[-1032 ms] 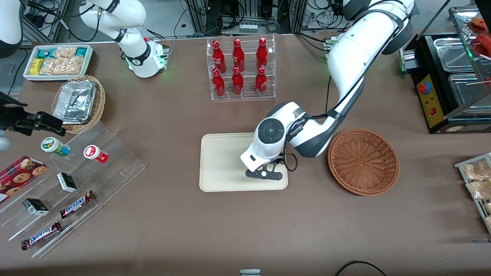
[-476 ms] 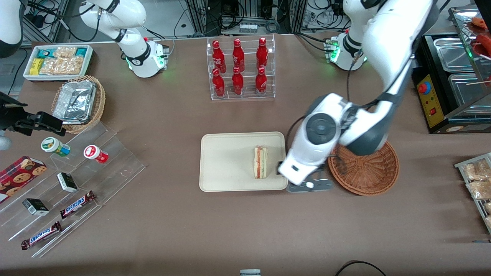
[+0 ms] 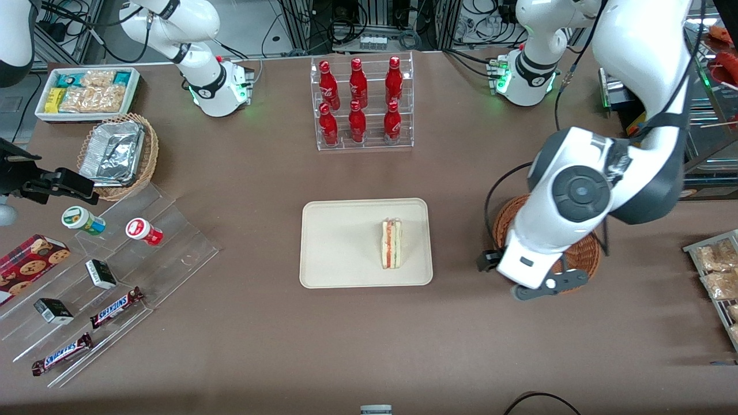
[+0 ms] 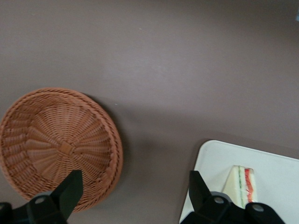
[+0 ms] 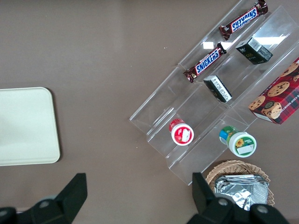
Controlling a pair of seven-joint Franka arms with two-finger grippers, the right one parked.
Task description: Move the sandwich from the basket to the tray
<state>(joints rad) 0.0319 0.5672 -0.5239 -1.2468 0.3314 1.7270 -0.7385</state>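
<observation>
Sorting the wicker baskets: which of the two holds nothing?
The reddish-brown basket under the open pincer, beside the tray holding the sandwich. The tan basket toward the parked arm's end holds a foil container.

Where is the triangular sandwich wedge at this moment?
The triangular sandwich wedge lies on the cream rectangular tray, near the edge closest to the reddish-brown wicker basket. The open gripper hovers above the table between tray and basket, holding nothing.

My work surface is a brown-clothed table (image 3: pixel 259 346); a clear bottle rack (image 3: pixel 362 104) stands on it, with metal framing and cables (image 3: pixel 346 23) farther from the front camera.
</observation>
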